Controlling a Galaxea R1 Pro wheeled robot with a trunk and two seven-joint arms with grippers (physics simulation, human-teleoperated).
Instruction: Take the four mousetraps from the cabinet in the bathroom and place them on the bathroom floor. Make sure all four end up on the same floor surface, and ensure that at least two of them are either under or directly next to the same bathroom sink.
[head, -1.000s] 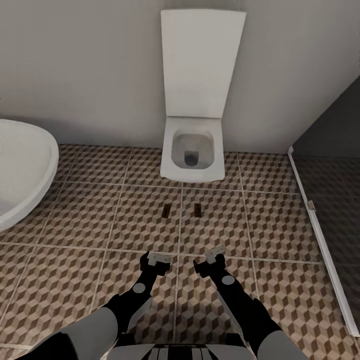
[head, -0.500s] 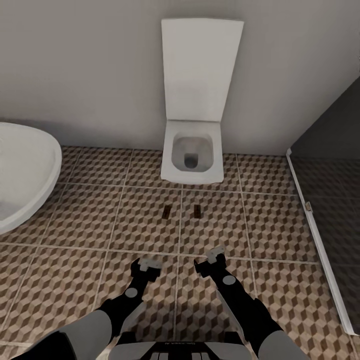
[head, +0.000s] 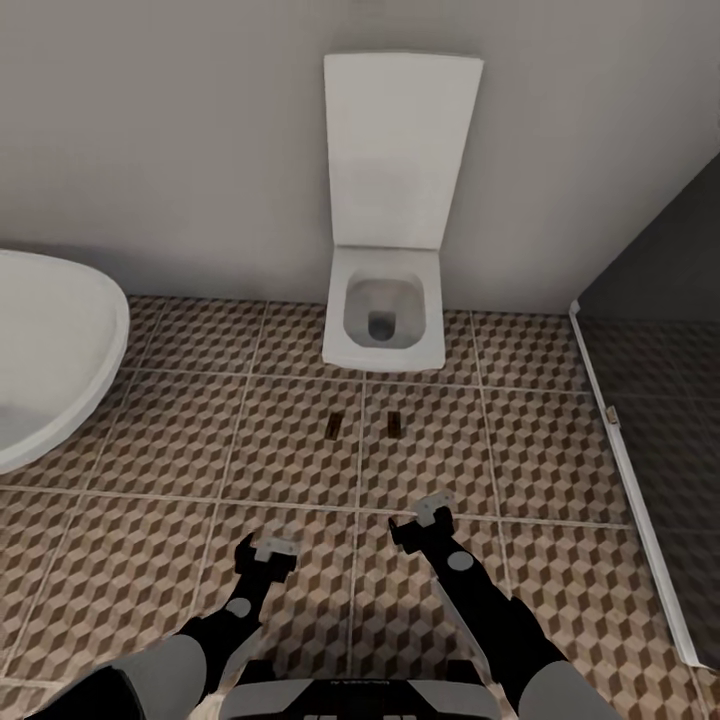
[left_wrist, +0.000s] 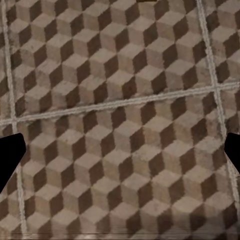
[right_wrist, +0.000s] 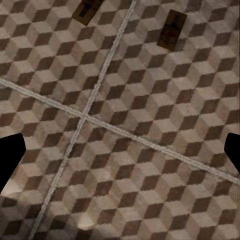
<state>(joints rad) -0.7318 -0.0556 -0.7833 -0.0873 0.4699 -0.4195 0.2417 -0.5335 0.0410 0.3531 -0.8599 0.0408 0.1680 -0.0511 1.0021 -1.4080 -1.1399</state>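
Two mousetraps lie flat on the bathroom floor (head: 150, 440), both just in front of the toilet (head: 384, 320). The left mousetrap (head: 333, 427) sits in front of the bowl's left corner, the right mousetrap (head: 396, 423) in front of its middle, and a pale grout line runs between them. They are near each other but apart, each on its own tile, and neither touches the toilet base.

The toilet's lid stands raised against the grey wall (head: 180, 150). Well to the toilet's left, the white sink (head: 50, 360) bulges into view above the tiles. To the toilet's right, a dark glass shower panel (head: 660, 400) closes off that side.

Both arms hang over the tiles on the robot's side of the traps. The left gripper (head: 265, 552) hovers further back from the toilet than the right gripper (head: 422, 515), and both are well clear of the traps. From each wrist camera the dark fingertips sit at opposite edges of the frame, so both sets of fingers are spread wide with nothing between them but floor.

The right wrist view looks down on both traps, one (right_wrist: 88, 10) on each side of a grout line, the other (right_wrist: 171, 29) showing thin wire parts, though the detail is probably too blurred to read further.
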